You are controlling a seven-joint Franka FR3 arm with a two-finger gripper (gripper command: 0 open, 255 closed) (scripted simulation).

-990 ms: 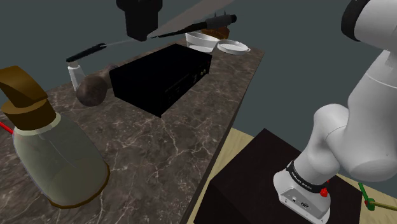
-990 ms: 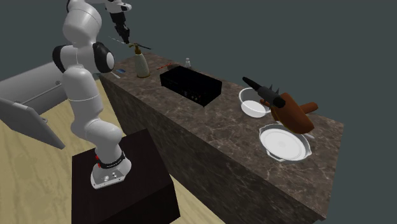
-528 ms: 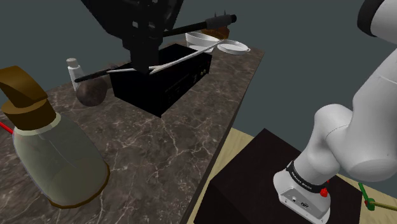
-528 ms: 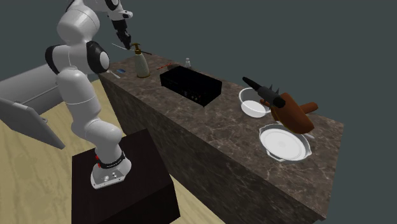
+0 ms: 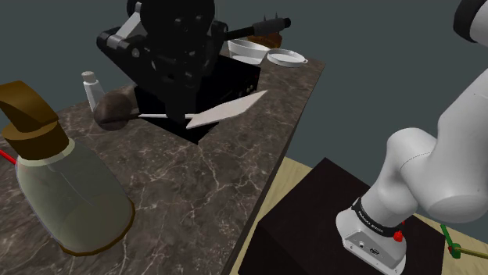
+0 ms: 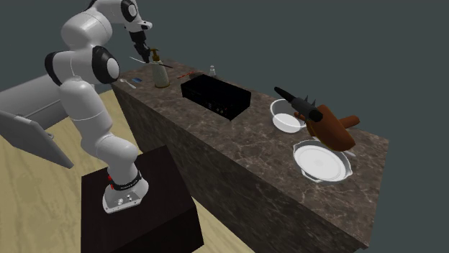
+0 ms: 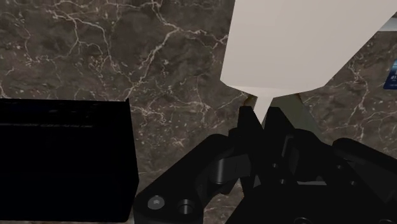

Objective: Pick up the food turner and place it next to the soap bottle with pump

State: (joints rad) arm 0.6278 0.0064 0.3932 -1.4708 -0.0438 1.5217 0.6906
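The jaws are closed tight on the thin neck of the food turner (image 5: 227,109), just behind its pale blade, so the tool is held and off the desk (image 5: 211,180); a second ago it rode high above the far end of the desk with the blade pointing the same way as now, and it has since dropped and tilted, so the blade now juts out level in front of the black box (image 5: 235,82); the wrist view looks past the blade onto bare marble with the box off to one side, which suggests the tool hangs over open desk and not over the box; from the second exterior view the arm (image 6: 79,108) has leaned over and brought the tool close above the soap bottle (image 5: 66,187), though the shoulder view shows a stretch of desk between blade and bottle; the pick looks done and the carry well along; what seems left is the last lowering beside the bottle and the release; the long blade could clip the bottle or the box if it turns on the way down.
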